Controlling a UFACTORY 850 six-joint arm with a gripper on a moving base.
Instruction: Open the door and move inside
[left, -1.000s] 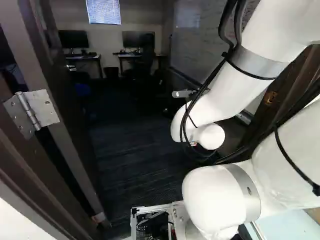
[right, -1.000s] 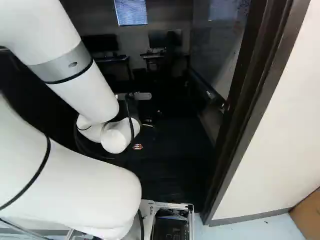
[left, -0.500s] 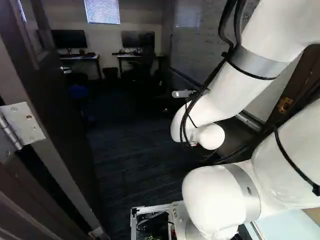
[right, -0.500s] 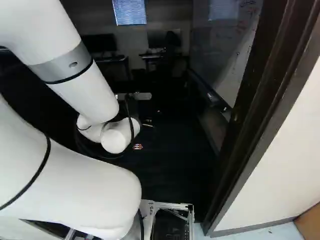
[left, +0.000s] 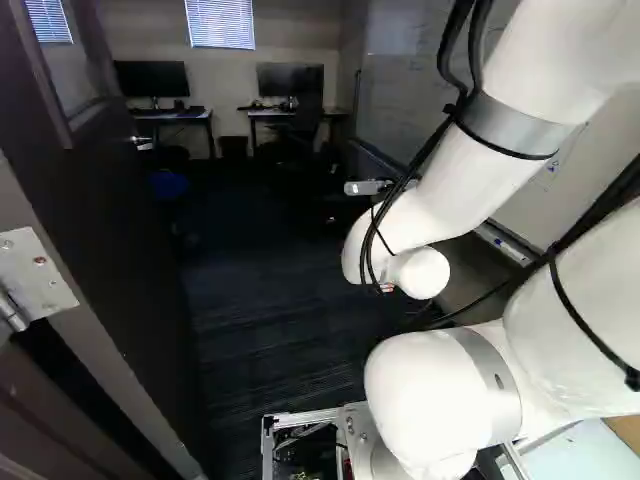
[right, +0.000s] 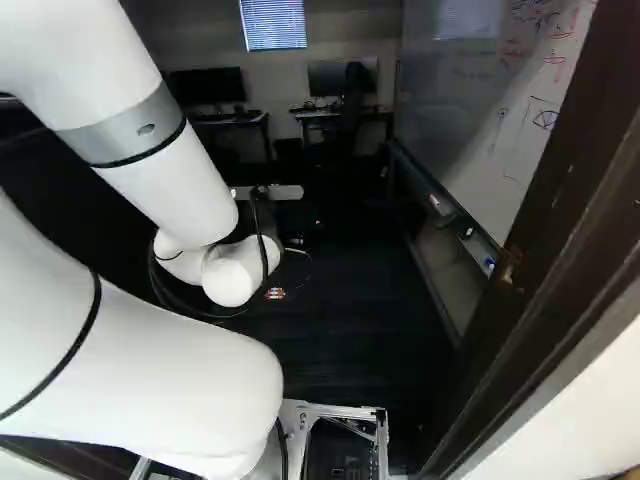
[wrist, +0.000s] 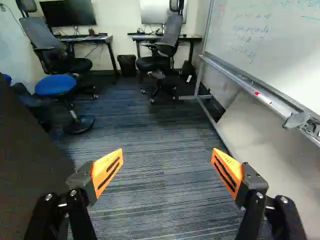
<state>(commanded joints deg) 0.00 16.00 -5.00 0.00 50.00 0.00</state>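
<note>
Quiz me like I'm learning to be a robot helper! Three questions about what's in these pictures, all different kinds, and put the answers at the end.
1. True or false: the pincer has its two fingers apart.

2. What colour is the seat of the stool?
A) red
B) blue
C) green

3. Fill the gap: at the left of the left base view, the door stands ____.

Key: 1 true; 2 B; 3 open

The base (right: 350, 411) has advanced through the doorway (right: 560, 230): the hinge (left: 35, 275) on the door's (left: 120, 230) edge lies farther left in the left base view; more whiteboard (right: 500, 100) shows in the right.
</note>
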